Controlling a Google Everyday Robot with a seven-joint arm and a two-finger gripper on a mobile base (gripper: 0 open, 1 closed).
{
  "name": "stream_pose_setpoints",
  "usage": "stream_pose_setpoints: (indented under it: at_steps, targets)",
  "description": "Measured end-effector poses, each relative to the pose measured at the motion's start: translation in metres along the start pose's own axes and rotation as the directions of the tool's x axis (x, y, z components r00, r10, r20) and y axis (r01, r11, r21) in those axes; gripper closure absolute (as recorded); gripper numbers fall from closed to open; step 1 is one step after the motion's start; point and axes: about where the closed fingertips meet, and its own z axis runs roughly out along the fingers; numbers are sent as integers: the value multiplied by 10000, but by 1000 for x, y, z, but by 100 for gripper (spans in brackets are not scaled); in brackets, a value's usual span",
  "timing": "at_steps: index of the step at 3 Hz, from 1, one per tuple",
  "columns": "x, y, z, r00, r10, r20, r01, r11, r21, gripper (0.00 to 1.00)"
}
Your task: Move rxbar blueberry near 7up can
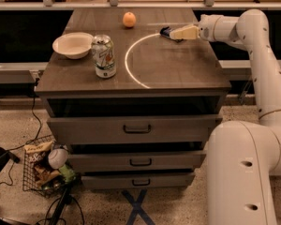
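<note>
The rxbar blueberry [165,31] is a small dark blue bar lying at the back right of the brown cabinet top [178,69]; only its left end shows past the fingers. My gripper [174,33] reaches in from the right, low over the top, with its pale fingers [185,32] right at the bar. The 7up can [104,56] stands upright at the front left, well away from the bar and the gripper.
A white bowl [72,45] sits left of the can. An orange fruit [129,19] lies at the back middle. A pale arc [131,62] is marked on the top. Drawers [136,129] sit below; a wire basket [46,168] of items is on the floor.
</note>
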Motion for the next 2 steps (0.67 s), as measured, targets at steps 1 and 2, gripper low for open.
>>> stream_pose_setpoints:
  at_steps: [1,2]
  targets:
    - [1,5,7,9999,-68,-84,67,9999,-137,0]
    - [5,12,13,9997,-21,-254,14,9995,-311,0]
